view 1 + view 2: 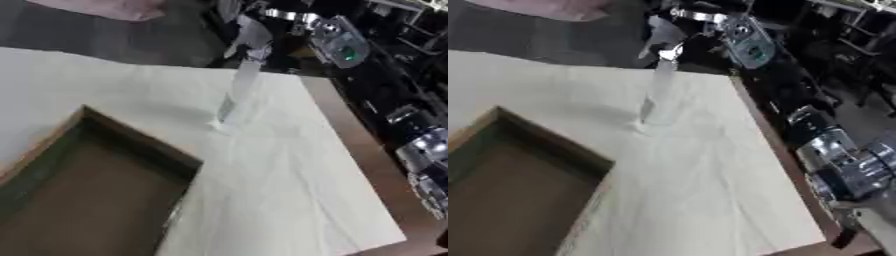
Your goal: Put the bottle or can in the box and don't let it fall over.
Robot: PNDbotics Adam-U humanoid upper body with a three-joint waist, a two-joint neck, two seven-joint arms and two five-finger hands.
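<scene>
Presently catalogued, one item per entry.

Tall clear plastic bottle: stood upright on the white cloth, toward the far side of the table, just beyond and to the right of the box's far corner. Its base is set on the cloth, outside the box. Its outline is blurred, so label and cap cannot be made out.

Shallow open cardboard box with brown walls and a dark inside: placed at the near left, cut off by the lower and left edges of the view. Nothing is seen inside the part that shows.

White, lightly creased cloth: spread over the table; a strip of brown table edge is left bare along its right side.

Right hand: carried on a black arm with silver joints, brought in from the right and stretched to the far side. The hand is seen at the top of the bottle, over its neck. Whether the fingers are closed round the neck or merely beside it cannot be told from either view.

Left hand: shown in neither view.
</scene>
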